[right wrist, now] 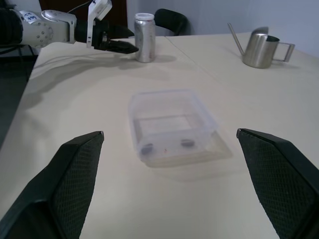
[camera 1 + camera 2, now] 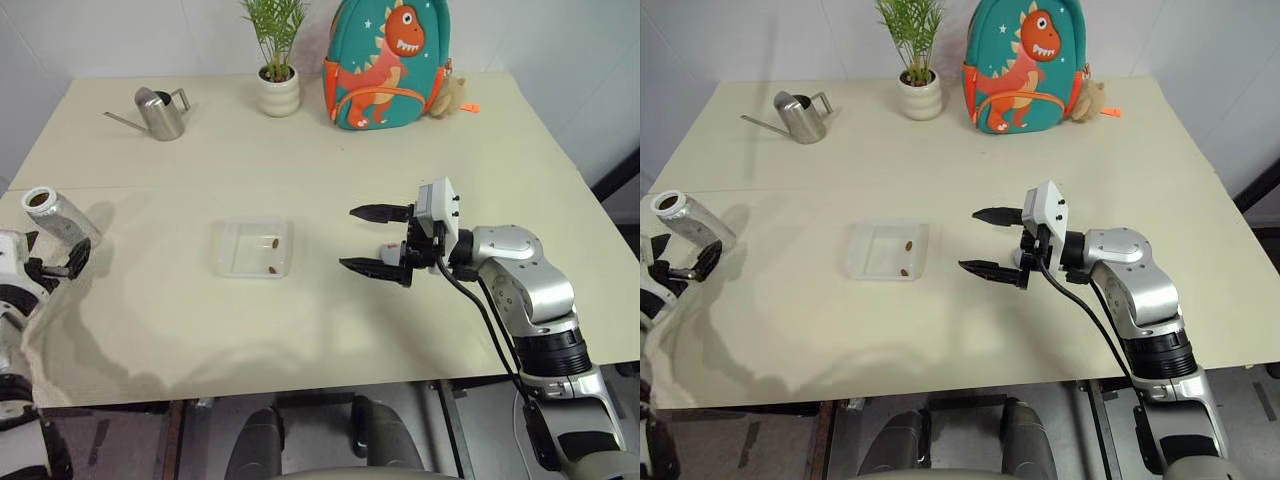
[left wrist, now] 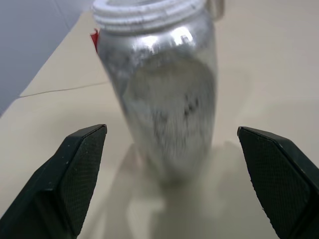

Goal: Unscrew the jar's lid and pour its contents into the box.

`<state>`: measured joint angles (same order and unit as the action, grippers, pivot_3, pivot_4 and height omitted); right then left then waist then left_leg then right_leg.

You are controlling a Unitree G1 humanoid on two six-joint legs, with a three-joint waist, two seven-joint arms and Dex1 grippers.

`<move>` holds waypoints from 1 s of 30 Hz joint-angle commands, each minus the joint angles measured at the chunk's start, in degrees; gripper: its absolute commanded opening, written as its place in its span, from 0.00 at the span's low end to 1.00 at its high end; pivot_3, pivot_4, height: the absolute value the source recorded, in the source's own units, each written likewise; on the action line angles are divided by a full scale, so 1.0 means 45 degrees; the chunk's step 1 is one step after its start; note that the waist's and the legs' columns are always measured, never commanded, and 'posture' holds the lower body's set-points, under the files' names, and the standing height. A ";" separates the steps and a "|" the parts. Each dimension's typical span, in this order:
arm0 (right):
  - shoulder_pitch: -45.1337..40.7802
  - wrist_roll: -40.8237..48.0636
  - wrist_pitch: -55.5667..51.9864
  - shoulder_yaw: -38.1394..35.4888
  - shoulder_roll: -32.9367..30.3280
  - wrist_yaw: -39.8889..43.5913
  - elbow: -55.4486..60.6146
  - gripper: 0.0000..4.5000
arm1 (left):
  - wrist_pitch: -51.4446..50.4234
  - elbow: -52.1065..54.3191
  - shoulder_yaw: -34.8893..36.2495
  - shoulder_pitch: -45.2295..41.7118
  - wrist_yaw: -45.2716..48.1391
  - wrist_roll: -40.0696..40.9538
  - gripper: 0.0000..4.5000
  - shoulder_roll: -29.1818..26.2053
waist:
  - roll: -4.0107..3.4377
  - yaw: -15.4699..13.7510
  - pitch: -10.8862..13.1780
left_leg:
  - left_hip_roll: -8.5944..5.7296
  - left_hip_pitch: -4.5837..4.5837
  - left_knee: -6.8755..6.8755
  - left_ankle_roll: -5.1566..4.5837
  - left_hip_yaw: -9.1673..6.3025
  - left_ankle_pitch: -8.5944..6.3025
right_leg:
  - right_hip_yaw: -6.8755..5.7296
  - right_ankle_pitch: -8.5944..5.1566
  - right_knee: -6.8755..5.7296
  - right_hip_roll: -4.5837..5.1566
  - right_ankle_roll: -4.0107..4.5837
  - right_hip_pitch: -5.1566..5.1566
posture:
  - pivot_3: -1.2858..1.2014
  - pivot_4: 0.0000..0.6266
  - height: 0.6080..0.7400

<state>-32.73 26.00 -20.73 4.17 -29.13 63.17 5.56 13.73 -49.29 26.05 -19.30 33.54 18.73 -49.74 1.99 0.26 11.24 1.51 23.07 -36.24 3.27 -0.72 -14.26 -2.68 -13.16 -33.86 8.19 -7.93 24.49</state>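
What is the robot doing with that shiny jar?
The robot has both grippers open. The left gripper is right by the open jar, which stands on the table with nothing gripping it. The right gripper hovers beside the clear box, where a few brown pieces lie.

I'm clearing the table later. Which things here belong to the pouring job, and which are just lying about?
Job:
- silvery-grey cylindrical jar, lid off
- shallow clear plastic box
- tiny brownish pieces in the box

Lying about:
- steel watering can
- potted plant in a white ribbed pot
- teal dinosaur backpack
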 commanded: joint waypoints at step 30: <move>0.0866 0.0477 0.0111 -0.1316 -0.2096 0.0668 0.0621 1.00 | -0.3214 1.1802 -0.1283 0.2666 0.5693 0.2283 1.00 -0.0273 | -0.0017 -0.0040 0.0009 | 0.0134 -0.0026 0.0001 0.0026 0.0010 -0.0032 | 0.0005 0.0017 0.0057 -0.0140 0.0123 0.0001 | 0.52 0.24 1.00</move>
<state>-28.62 27.20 -21.15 0.60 -38.33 66.92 6.53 -0.50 3.64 19.56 -6.43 59.43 27.91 -50.99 1.91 0.08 11.28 2.11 22.96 -36.23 3.39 -0.68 -14.40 -2.66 -13.07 -33.72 7.56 -7.39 24.50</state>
